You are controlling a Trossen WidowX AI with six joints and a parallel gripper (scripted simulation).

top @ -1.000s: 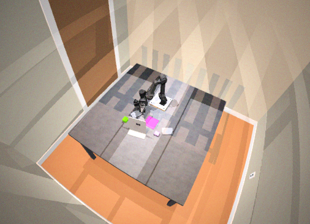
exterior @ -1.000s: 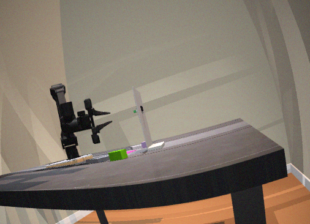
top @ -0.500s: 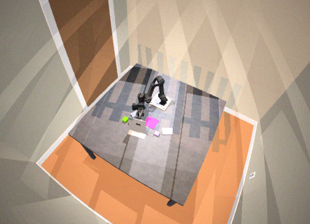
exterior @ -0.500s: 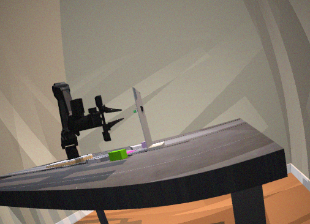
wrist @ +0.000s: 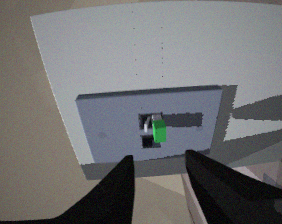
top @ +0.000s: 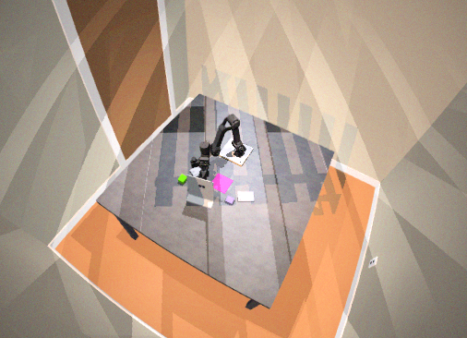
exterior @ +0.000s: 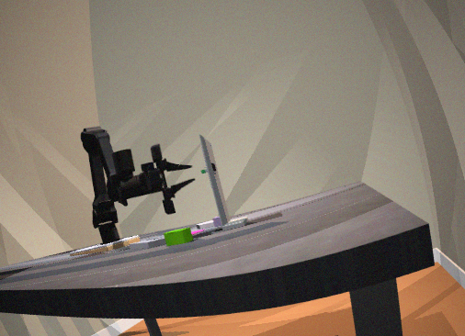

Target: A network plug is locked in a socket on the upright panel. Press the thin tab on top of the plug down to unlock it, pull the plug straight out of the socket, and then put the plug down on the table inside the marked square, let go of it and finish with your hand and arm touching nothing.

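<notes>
Against beige walls, partly open fingers (top: 201,174) (exterior: 193,173) hold nothing; no lettering is readable.

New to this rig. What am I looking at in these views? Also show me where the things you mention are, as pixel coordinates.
One black robot arm with a two-finger gripper (top: 201,173) (exterior: 193,173) (wrist: 158,159). Top looks down on the whole table (top: 240,246) (exterior: 276,258); exterior sees it from the side; wrist looks out past the fingers.

The fingers stand apart, holding nothing. They point at an upright panel (top: 206,183) (exterior: 212,180) (wrist: 87,60), where a small green piece (exterior: 203,172) (wrist: 159,131) sticks out, probably the plug.

On the table: a magenta square (top: 222,183), likely the marked one, a green block (top: 182,178) (exterior: 177,236), a purple block (top: 230,199) and a white slab (top: 245,197).
</notes>
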